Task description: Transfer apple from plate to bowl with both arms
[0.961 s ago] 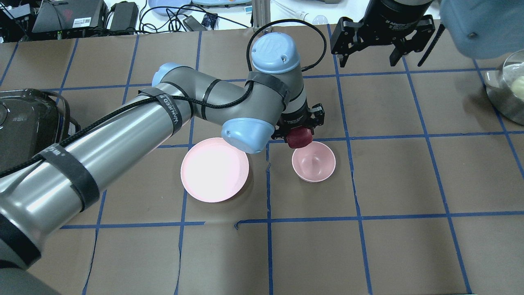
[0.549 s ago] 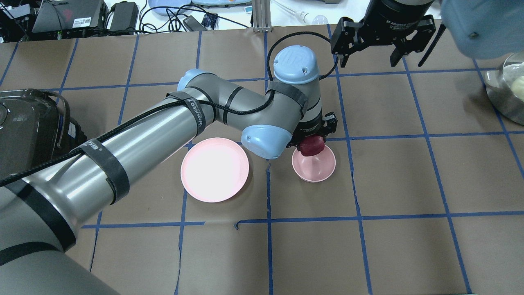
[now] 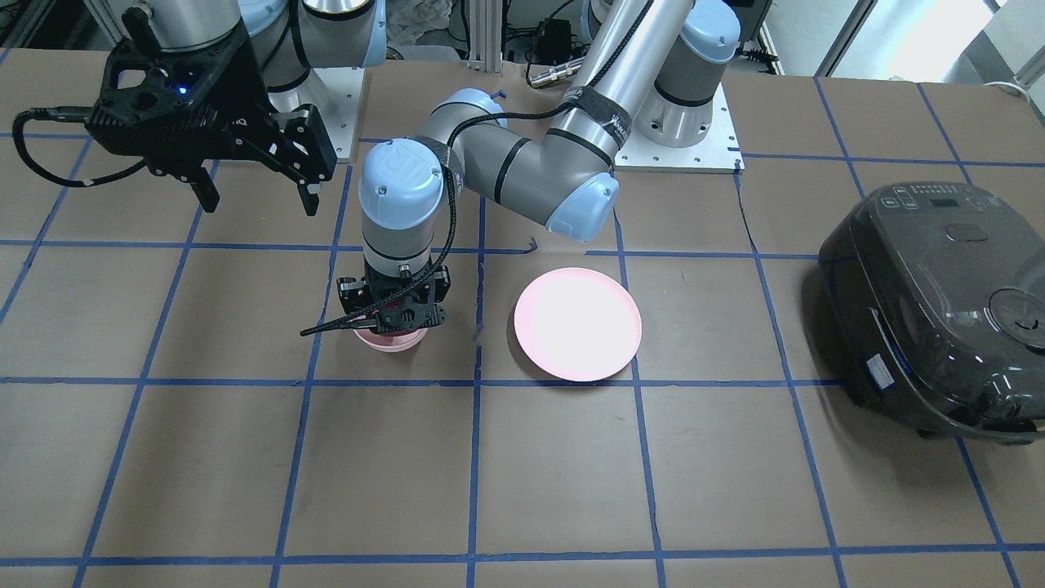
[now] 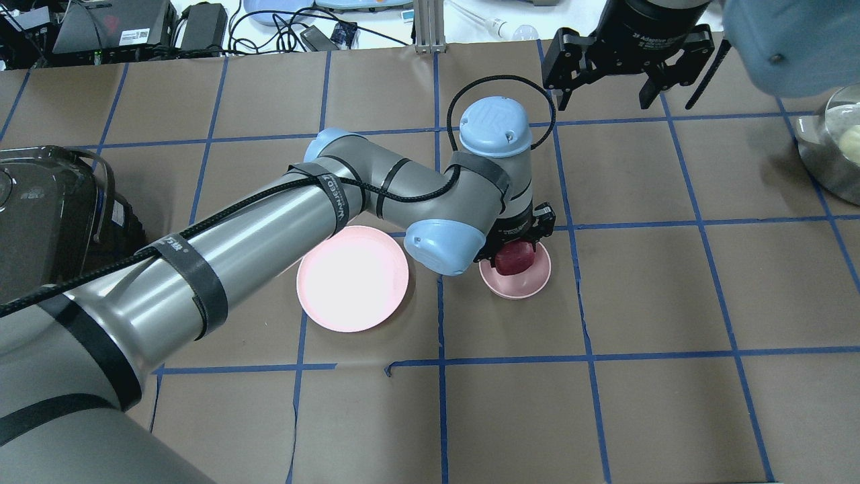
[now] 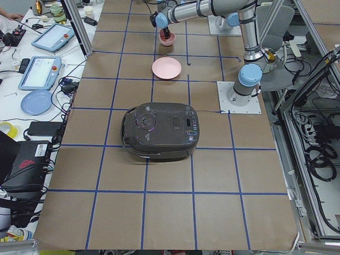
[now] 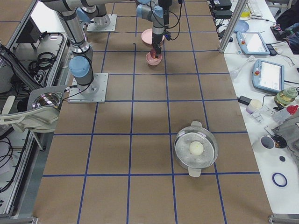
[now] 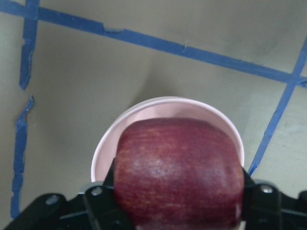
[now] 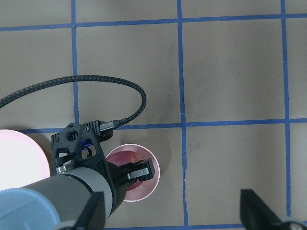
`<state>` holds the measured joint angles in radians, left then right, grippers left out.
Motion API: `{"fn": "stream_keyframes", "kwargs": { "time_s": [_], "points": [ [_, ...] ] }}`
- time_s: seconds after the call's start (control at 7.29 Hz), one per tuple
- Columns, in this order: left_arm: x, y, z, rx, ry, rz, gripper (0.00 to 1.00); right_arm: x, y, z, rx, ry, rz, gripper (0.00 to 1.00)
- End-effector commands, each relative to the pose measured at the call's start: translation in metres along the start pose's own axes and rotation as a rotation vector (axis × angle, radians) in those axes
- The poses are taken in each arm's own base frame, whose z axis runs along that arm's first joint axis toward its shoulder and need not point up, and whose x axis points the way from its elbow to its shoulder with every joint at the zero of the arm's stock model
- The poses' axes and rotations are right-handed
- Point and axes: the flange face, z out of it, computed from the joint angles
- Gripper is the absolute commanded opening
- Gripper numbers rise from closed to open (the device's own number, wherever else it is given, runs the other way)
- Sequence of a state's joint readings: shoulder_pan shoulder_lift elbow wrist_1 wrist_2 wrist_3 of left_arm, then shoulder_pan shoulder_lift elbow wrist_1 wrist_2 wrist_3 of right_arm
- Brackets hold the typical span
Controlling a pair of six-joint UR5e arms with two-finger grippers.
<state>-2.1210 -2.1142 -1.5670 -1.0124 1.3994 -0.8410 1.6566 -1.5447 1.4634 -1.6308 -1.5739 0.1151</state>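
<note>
My left gripper [image 4: 517,250] is shut on the dark red apple [image 4: 514,257] and holds it low over the small pink bowl [image 4: 531,282]. In the left wrist view the apple [image 7: 177,172] sits between the black fingers, with the bowl's rim [image 7: 158,103] right below. The bowl also shows in the front view [image 3: 390,341] under the left gripper [image 3: 393,314]. The flat pink plate [image 4: 353,278] lies bare to the left of the bowl. My right gripper [image 4: 605,94] hangs open and empty high above the table at the back; it also shows in the front view [image 3: 253,200].
A black rice cooker [image 4: 47,208] stands at the table's left side. A steel pot [image 4: 833,148] with a pale round thing in it stands at the right edge. Blue tape lines mark a grid on the brown table [image 4: 605,403].
My left arm has moved right and down with the apple, from beside the bowl's far rim to over the bowl. The right arm has not moved.
</note>
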Motion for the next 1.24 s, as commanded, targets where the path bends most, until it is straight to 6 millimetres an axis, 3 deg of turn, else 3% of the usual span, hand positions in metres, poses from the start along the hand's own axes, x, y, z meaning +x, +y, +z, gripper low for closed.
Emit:
{"fn": "stream_keyframes", "kwargs": {
  "time_s": [0.0, 0.41, 0.55, 0.69, 0.82, 0.96, 1.1],
  "points": [
    [0.003, 0.003, 0.007, -0.002, -0.004, -0.02, 1.0, 0.0, 0.0, 0.001, -0.002, 0.0, 0.0, 1.0],
    [0.001, 0.004, -0.015, 0.032, 0.014, 0.088, 1.0, 0.001, -0.001, 0.001, 0.0, 0.0, 0.001, 1.0],
    [-0.003, -0.002, -0.021, 0.04, 0.019, 0.09, 1.0, 0.0, -0.001, 0.001, 0.0, -0.001, 0.001, 1.0],
    [-0.016, -0.02, -0.035, 0.057, 0.032, 0.104, 1.0, 0.0, -0.001, 0.001, 0.0, -0.002, 0.0, 1.0],
    [-0.03, -0.036, -0.04, 0.066, 0.026, 0.145, 1.0, 0.0, 0.0, 0.001, -0.002, 0.0, 0.0, 1.0],
    [-0.063, -0.058, -0.041, 0.051, 0.006, 0.171, 1.0, 0.0, 0.0, 0.001, -0.002, 0.0, 0.0, 1.0],
    [-0.103, -0.069, -0.051, 0.09, -0.06, 0.289, 1.0, 0.001, -0.001, 0.001, -0.002, 0.0, 0.001, 1.0]
  ]
}}
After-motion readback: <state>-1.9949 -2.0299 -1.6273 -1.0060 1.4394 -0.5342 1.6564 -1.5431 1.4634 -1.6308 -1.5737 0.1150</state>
